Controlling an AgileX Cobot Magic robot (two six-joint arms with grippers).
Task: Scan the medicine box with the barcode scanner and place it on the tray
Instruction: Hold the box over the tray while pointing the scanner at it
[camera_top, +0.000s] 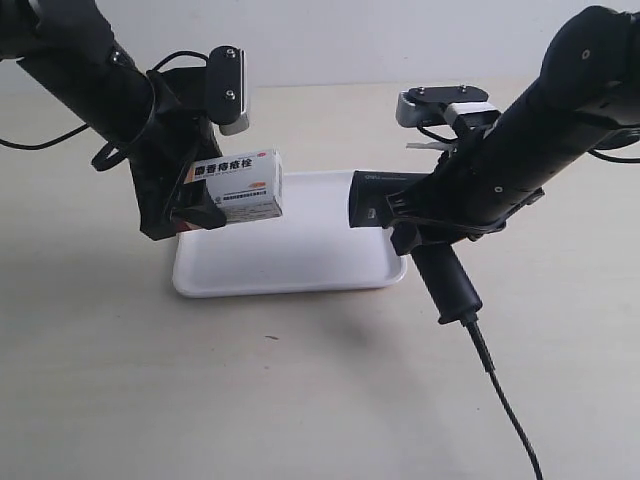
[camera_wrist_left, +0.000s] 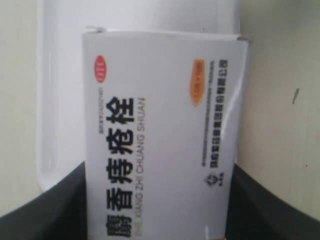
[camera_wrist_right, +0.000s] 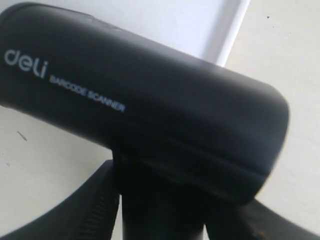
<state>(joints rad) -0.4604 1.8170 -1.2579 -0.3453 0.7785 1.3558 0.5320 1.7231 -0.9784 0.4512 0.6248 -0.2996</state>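
Note:
The white medicine box (camera_top: 240, 185) with black Chinese text hangs above the left part of the white tray (camera_top: 290, 268). My left gripper (camera_top: 195, 207), on the arm at the exterior view's left, is shut on it. In the left wrist view the medicine box (camera_wrist_left: 160, 135) fills the gap between the dark fingers (camera_wrist_left: 45, 210), with the tray (camera_wrist_left: 55, 100) below. My right gripper (camera_top: 420, 228) is shut on the black barcode scanner (camera_top: 385, 200); its head points at the box from the right. In the right wrist view the scanner (camera_wrist_right: 150, 100) hides most of the tray (camera_wrist_right: 200, 25).
The scanner's thin black cable (camera_top: 505, 400) trails from the handle (camera_top: 450, 285) down over the beige table to the lower edge of the exterior view. A silver wrist camera (camera_top: 445, 103) sits on the right arm.

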